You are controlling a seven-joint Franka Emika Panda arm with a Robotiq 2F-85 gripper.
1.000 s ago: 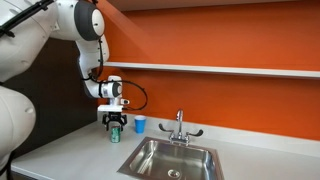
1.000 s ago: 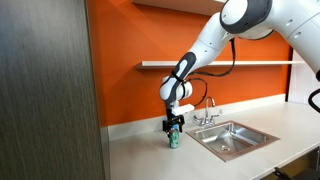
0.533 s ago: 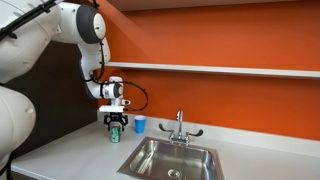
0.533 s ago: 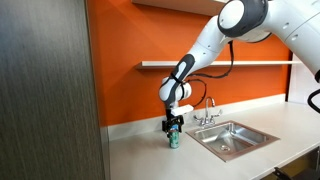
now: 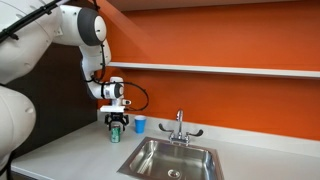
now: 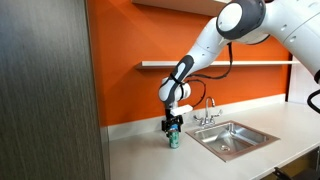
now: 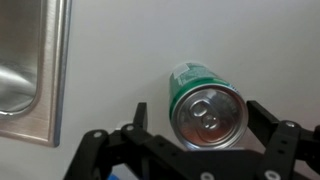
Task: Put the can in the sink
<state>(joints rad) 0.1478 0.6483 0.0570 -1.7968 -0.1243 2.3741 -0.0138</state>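
Pincer (image 7: 203,122) first: spread wide, straddling the upright can (image 7: 205,105) on the counter (image 5: 60,160) left of the sink (image 5: 140,160), not gripping. Could tip or skid it if closed off-centre or too high on that slick rim. Might clip the blue cup (image 5: 139,124) swinging right.

The arm (image 5: 60,28) is glossy white, built of fat, rounded links with dark grey bands at the joints. It looks the same in both exterior views. Its wrist ends in a small white block with dark detailing. A thin black cable (image 5: 141,95) loops out beside that block. The gripper (image 5: 115,122) is black. In the wrist view its fingers (image 7: 262,118) are matte black, angular bars on hinged linkages.
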